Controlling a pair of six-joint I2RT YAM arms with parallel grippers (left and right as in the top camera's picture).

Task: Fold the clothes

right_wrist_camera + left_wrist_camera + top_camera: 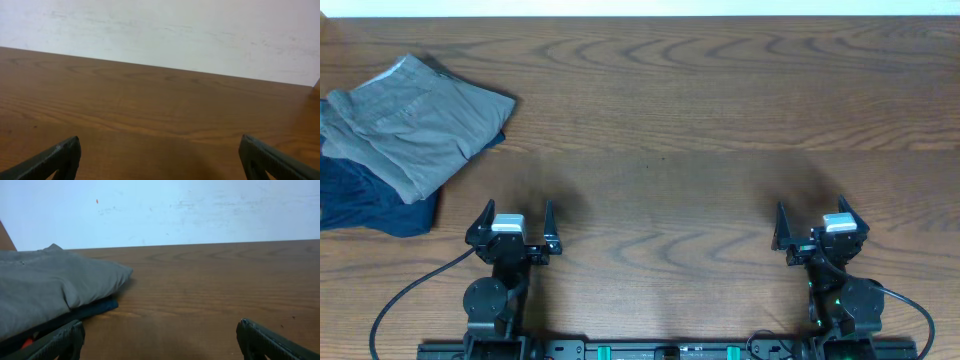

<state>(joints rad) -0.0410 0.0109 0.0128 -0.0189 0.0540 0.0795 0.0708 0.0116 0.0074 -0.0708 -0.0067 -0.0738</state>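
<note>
Nearest the camera base, the left black two-finger gripper (pixel 518 208) and the right black two-finger gripper (pixel 810 208) both sit with fingers spread wide, holding nothing. The brown wood-grain table (pixel 670 150) stretches between them and the cloth. At the far left lies one pair of light grey cotton shorts (pixel 415 120), bunched on top of one dark navy blue garment (pixel 370 205). The shorts look light, limp and likely to sag; pinching a hem or waistband edge seems the surest hold.
</note>
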